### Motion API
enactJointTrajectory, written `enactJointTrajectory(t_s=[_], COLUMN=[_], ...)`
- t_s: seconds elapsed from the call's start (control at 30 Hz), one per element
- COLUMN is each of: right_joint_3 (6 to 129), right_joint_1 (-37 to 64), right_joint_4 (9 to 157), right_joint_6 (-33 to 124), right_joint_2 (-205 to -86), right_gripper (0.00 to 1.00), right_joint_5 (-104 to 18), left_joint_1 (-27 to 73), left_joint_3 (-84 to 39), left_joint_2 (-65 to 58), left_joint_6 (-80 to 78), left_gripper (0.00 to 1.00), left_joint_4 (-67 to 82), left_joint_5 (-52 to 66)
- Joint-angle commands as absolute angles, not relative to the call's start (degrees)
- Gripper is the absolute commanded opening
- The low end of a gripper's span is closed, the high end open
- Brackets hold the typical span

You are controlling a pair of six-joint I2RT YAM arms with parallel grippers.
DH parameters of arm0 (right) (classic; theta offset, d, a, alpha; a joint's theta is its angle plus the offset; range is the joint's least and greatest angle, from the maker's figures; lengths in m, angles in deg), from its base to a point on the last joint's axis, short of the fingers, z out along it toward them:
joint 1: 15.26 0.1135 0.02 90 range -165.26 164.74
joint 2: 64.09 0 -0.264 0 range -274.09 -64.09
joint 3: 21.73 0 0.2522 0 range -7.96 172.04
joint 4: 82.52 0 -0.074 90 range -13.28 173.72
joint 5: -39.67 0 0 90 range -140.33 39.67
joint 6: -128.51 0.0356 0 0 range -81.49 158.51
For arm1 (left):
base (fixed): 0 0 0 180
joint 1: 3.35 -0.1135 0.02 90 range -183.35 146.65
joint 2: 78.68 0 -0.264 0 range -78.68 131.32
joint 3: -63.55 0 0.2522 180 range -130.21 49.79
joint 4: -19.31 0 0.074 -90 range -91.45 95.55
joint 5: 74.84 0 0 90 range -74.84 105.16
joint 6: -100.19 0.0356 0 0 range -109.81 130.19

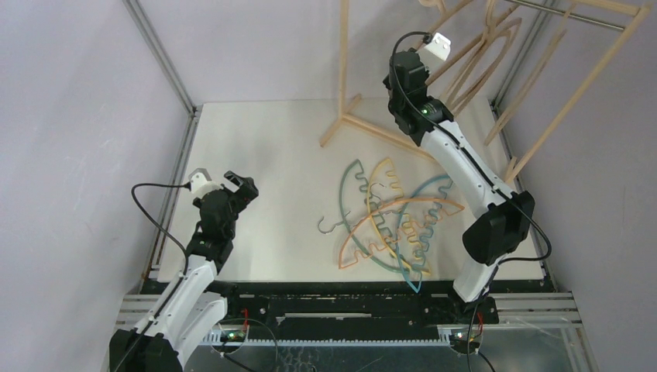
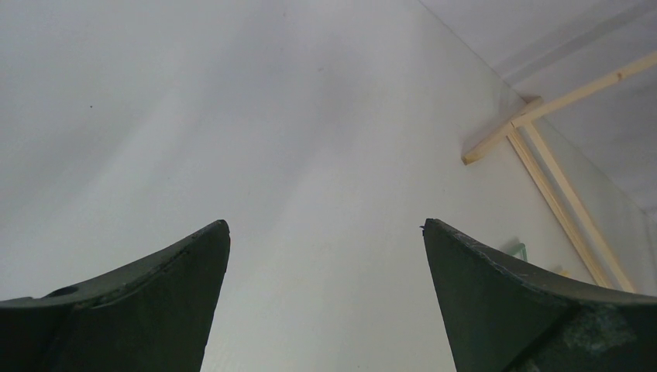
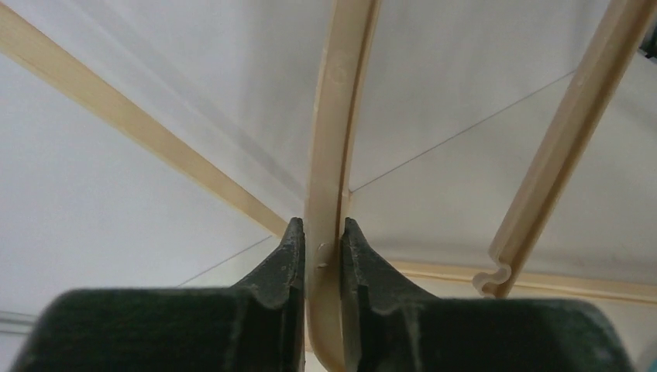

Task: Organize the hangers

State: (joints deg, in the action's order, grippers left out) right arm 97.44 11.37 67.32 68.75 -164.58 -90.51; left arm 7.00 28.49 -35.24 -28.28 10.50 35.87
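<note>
Right gripper [image 3: 319, 232] of mine pinches a smooth wooden hanger [image 3: 337, 116] at one o'clock, near the rack rod [image 1: 573, 15]; it could swivel in my grip, I judge, knocking its neighbour [image 3: 558, 132]. Left gripper [image 2: 325, 225] hangs open at nine o'clock; coloured hangers [image 1: 395, 225] lie tangled mid-table.

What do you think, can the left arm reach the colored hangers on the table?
Probably yes: its jaws stand open and empty, and only bare table lies between the left gripper and the colored hangers.
</note>
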Motion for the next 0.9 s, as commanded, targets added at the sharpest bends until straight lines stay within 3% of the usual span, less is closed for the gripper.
enactJointTrajectory(t_s=[0.0, 0.17, 0.23, 0.6, 0.67, 0.87], right_joint_3=[95.7, 94.1, 93.0, 84.3, 82.5, 75.5], right_joint_1=[11.1, 14.6, 16.9, 28.7, 30.1, 34.9], right_joint_4=[63.8, 65.4, 66.7, 70.9, 71.3, 76.7], right_joint_6=[72.2, 68.9, 66.7, 58.9, 57.9, 51.5], right_joint_2=[-161.4, -158.6, -157.2, -148.3, -146.4, -139.3], right_gripper=[0.23, 0.44, 0.61, 0.78, 0.85, 0.87], right_joint_5=[-91.3, -93.1, -94.8, -106.2, -108.5, -114.7], left_joint_1=[6.7, 6.7, 6.7, 6.7, 6.7, 6.7], left_joint_3=[29.2, 29.2, 29.1, 29.3, 29.3, 29.5], left_joint_2=[-35.6, -35.7, -35.4, -34.6, -34.6, -34.4], left_joint_6=[-27.2, -27.2, -27.2, -27.2, -27.1, -27.0], left_gripper=[1.0, 0.99, 1.0, 1.0, 1.0, 1.0], left_joint_4=[11.5, 11.4, 11.5, 12.3, 12.3, 12.6], left_joint_5=[36.0, 36.0, 36.0, 35.4, 35.2, 35.4])
